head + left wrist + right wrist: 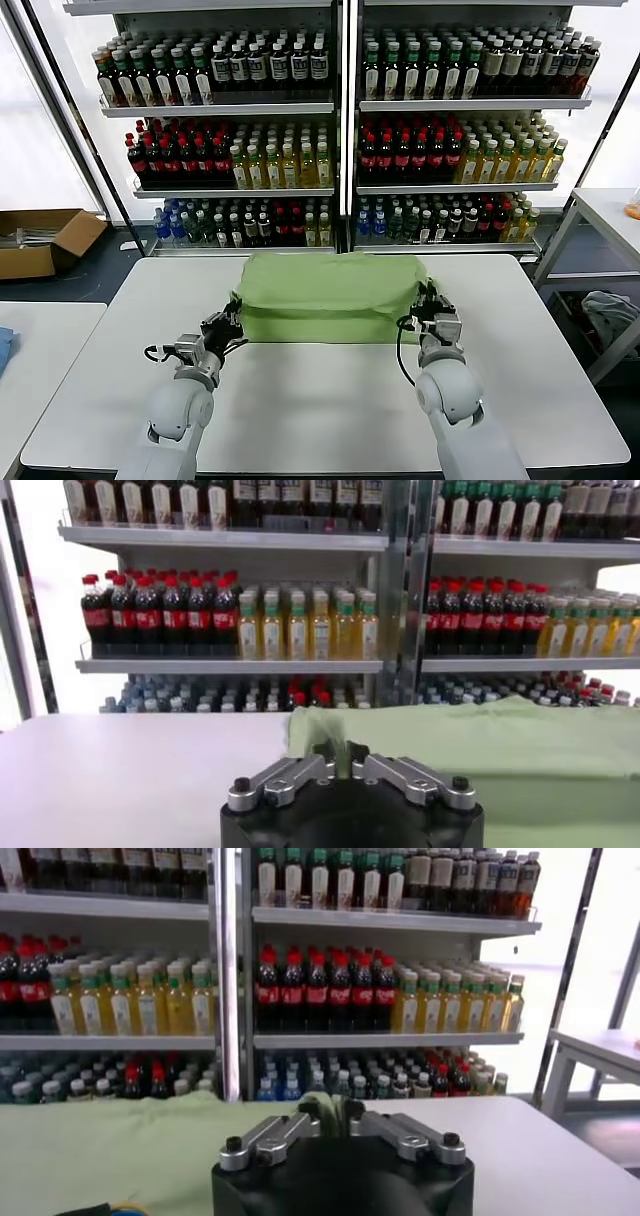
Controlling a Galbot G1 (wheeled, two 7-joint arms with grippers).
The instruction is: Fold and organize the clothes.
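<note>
Green shirt [325, 290] folded on white tabletop [320, 400]. Left gripper [228, 328] closed, pinching its left edge; right gripper [428, 305] opening, letting go of right edge.

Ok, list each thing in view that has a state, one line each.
shirt: folded over, near edge lifted at both corners, plain green side showing.
left end effector: shut on shirt, at its near left corner.
right end effector: opening, letting go of shirt, at its near right corner.
cardboard box: open, on the floor.
</note>
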